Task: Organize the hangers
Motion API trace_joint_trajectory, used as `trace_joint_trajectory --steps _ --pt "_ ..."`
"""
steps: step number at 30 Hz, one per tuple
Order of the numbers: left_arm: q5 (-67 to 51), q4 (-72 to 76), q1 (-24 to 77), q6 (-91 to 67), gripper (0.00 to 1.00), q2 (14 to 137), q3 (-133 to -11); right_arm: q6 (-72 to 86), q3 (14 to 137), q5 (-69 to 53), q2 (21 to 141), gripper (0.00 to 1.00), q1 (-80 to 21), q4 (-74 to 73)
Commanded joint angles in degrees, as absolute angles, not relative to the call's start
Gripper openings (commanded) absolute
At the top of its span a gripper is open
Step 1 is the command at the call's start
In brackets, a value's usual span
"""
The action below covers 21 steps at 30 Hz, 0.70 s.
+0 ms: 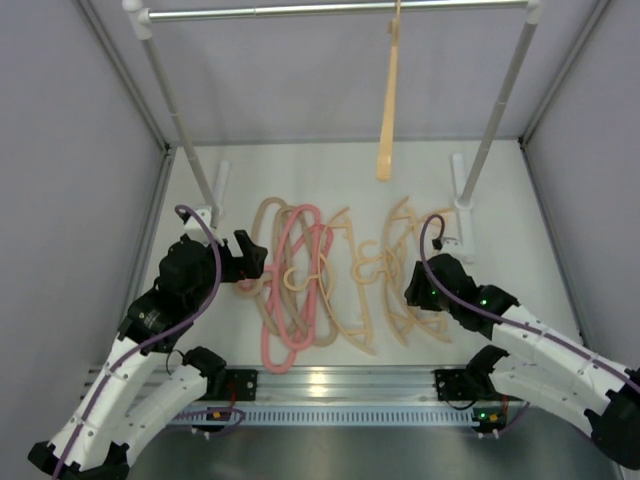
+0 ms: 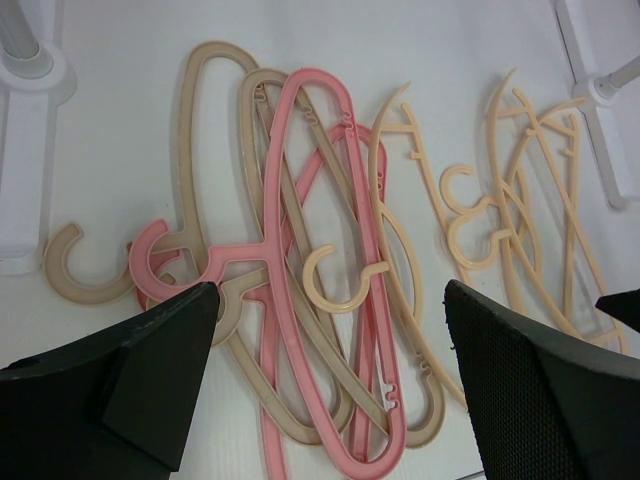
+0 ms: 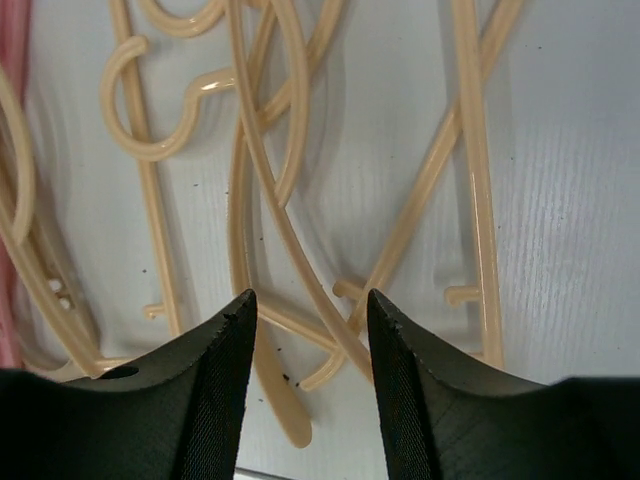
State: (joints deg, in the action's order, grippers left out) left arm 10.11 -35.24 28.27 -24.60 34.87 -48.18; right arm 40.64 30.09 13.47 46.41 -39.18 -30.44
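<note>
My left gripper (image 2: 330,400) hangs well above the left edge of the pile with its fingers spread wide and nothing between them. The hangers lie tangled flat on the white tabletop (image 1: 500,215) in mid-frame of the top view. Two beige hangers (image 2: 188,120) are leftmost, and two pink hangers (image 2: 268,300) are threaded over and through them. The peach hangers (image 3: 472,160) overlap one another toward the right. I judge them light, stiff and slick thin plastic, and likely to drag a neighbour along where hooks and arms interlock. I'd pinch one across a straight arm or the neck below the hook, choosing whichever lies on top. I can see no bin or tray. The only holder is the grey rail (image 1: 300,12) along the top of the frame, and it carries one peach hanger (image 1: 388,110), right of centre. My right gripper (image 3: 310,380) sits at the pile's lower right with a narrower gap, hovering above the peach arms but not clamped on one.
</note>
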Motion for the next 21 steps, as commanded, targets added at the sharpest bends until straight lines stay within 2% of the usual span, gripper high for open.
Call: trace_joint_trajectory --steps 1,10,21 --pt "9.93 -35.07 28.04 -24.87 0.98 34.80 -47.64 42.63 29.18 21.71 49.82 0.46 -42.53 -27.43" --pt "9.76 -35.07 28.12 -24.79 0.98 34.72 -47.64 40.08 27.95 21.01 58.35 0.47 -44.91 -19.08" --pt "9.76 -35.07 28.12 -24.87 0.98 34.63 -47.55 40.43 27.51 21.62 59.24 0.50 -46.14 -17.32"
